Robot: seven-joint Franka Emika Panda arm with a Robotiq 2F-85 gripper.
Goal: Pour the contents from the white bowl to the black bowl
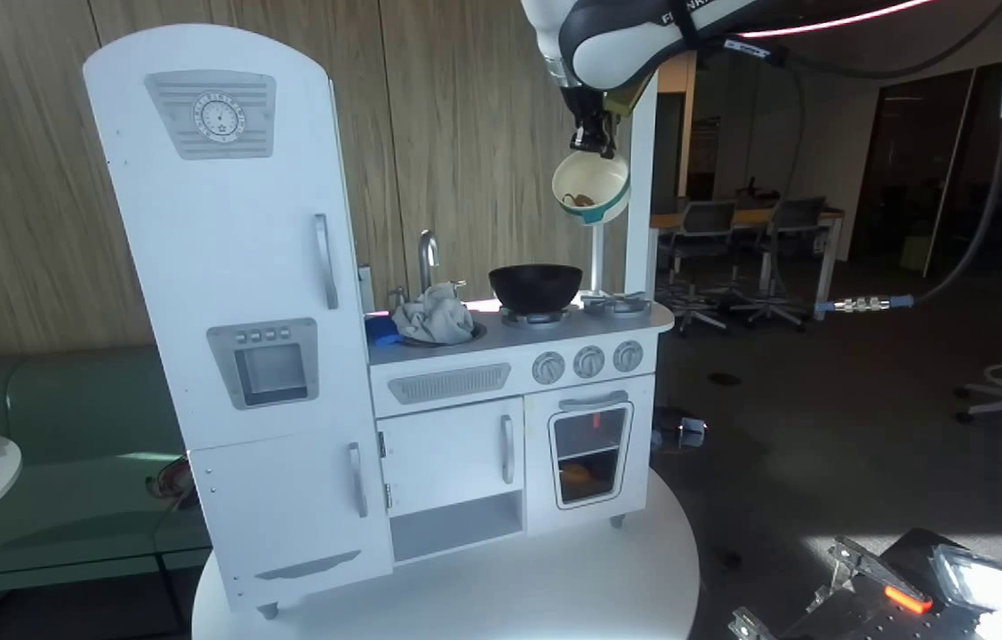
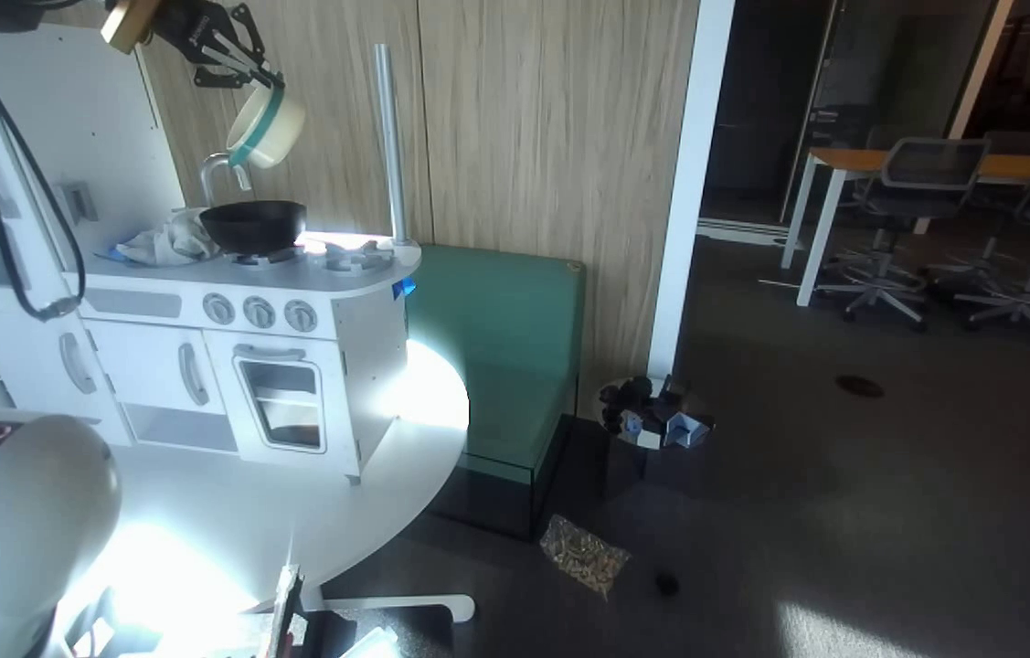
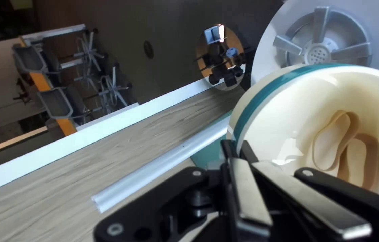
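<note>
White bowl rim-held in my pincer. Black bowl below, seven o'clock: off-centre tipping may scatter loops.

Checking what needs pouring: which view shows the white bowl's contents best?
The wrist view: looking into the white bowl, it shows the contents as clear tan loops. In an exterior view they're a small patch; in an exterior view the bowl's outside hides them.

The arm reaches in high, its jaws tilted downward, pinched close together.
</note>
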